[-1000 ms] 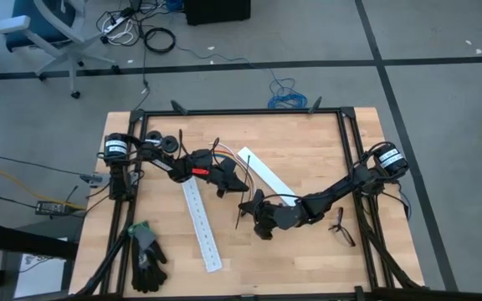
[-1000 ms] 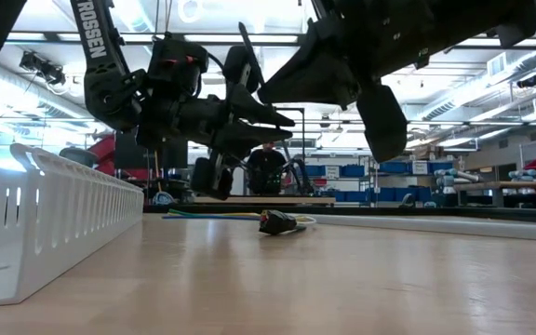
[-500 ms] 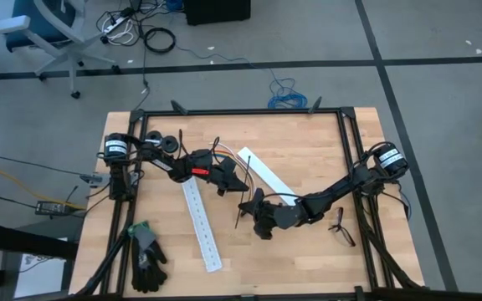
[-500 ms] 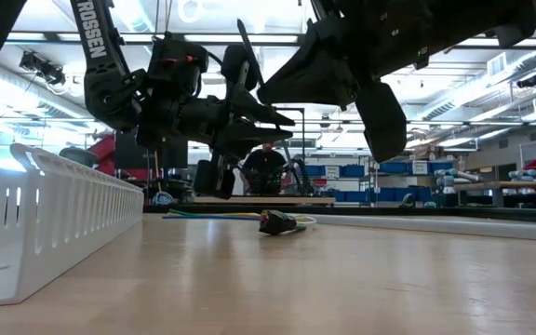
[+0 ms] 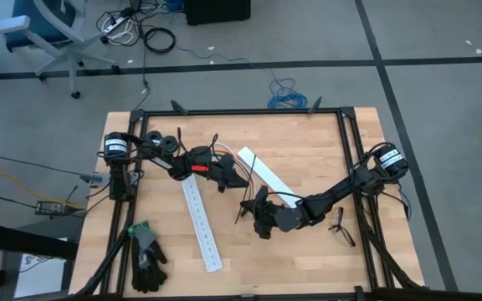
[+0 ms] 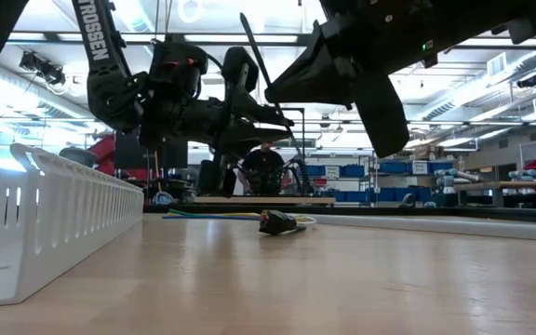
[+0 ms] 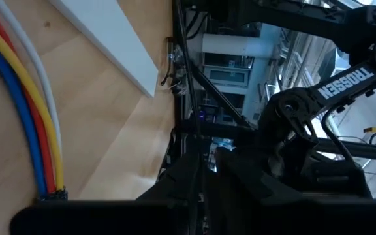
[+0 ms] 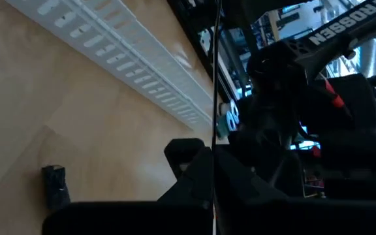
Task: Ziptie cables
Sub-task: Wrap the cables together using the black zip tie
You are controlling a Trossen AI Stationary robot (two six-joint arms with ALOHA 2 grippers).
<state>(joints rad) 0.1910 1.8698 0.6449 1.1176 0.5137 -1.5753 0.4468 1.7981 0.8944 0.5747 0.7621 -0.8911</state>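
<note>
The cables (image 7: 25,98) lie on the wood as a flat bundle of white, yellow, red and blue wires. Their dark plug (image 6: 275,221) rests on the table under the arms, and a bit of them shows beside the left arm (image 5: 224,150). The ziptie (image 6: 254,42) is a thin black strip rising steeply where the two grippers meet. My left gripper (image 5: 239,179) reaches in level from the left and my right gripper (image 5: 248,207) from the right. The left is part open and the right is shut, each with a black strip between its fingers. Whether that is one strip or two, I cannot tell. My left gripper has the thin black strip (image 7: 187,98) running out from between its two fingers, across the line they point. The gap itself is lost in the dark of the fingers. The strip is clear of the table. My right gripper pinches a thin black strip (image 8: 215,98) between its two fingers, and the strip runs straight on past their ends. The fingers come nearly level from the table's right. The strip hangs clear of the wood.
Two long white strips lie on the table, a slotted one near the middle (image 5: 201,224) and a plain one slanting behind the grippers (image 5: 266,176). A dark glove (image 5: 146,255) lies at the near left and spectacles (image 5: 340,230) at the right. A black frame (image 5: 241,111) borders the table.
My right gripper has rolled a little about its own pointing line while staying in place, and the black strip in the low view now leans slightly differently. The cables have not moved.
</note>
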